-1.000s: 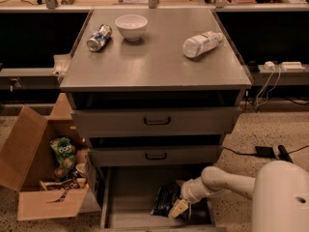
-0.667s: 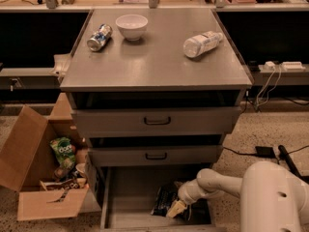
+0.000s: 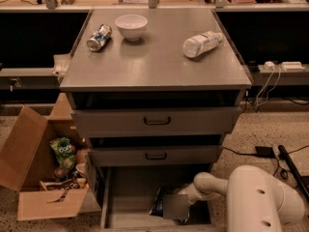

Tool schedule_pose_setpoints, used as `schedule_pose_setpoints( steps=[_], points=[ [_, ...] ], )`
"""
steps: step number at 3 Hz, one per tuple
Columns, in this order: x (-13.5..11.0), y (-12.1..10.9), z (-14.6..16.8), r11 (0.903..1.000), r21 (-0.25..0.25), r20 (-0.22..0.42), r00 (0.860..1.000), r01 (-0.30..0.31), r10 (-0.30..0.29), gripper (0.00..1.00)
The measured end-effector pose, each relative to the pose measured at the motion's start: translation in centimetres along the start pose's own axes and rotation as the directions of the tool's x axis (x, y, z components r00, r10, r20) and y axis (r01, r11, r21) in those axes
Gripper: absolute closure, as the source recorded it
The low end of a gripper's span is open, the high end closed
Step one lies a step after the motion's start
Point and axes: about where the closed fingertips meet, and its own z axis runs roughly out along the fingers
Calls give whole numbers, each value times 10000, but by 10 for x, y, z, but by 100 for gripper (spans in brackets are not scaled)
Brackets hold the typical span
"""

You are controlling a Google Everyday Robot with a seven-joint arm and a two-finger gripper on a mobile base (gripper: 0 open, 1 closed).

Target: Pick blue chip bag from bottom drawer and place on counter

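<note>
Camera view: gripper (image 3: 177, 206) is sitting in bottom drawer (image 3: 128, 197) at blue chip bag (image 3: 158, 206), grip state unreadable; counter (image 3: 154, 64) is carrying bowl (image 3: 131, 26), can (image 3: 99, 37), bottle (image 3: 202, 44) along far edge.

No word, brand or number can be read with certainty. On the broad grey metal counter (image 3: 154, 66), a small silver-and-blue drink can (image 3: 99, 37) lies on its side at the back left. It has a printed label, but the letters are too small to make out. The clear plastic water bottle (image 3: 202, 44) at the counter's back right has a white wrapper with faint, illegible print. In the open brown cardboard box (image 3: 26, 149) on the floor, below and left of the counter, a bright green snack bag (image 3: 63, 151) shows pale rounded lettering — not decipherable. The white arm's gripper (image 3: 177, 206) sits in the wide grey bottom drawer (image 3: 128, 192) below the counter's front edge, at the dark navy foil chip bag (image 3: 157, 204). The bag's lettering cannot be read either.
</note>
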Motion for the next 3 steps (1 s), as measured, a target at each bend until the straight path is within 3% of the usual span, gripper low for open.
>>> schedule_pose_setpoints(
  steps=[1,2,3],
  points=[
    [-9,3,-9,9992,166,350,9988,350,-356,69],
    [-47,29,-61,9887,407,1731,9736,1441,-1490,98],
    [-80,56,-144,9548,1225,3467,8898,2707,-2967,100]
  ],
)
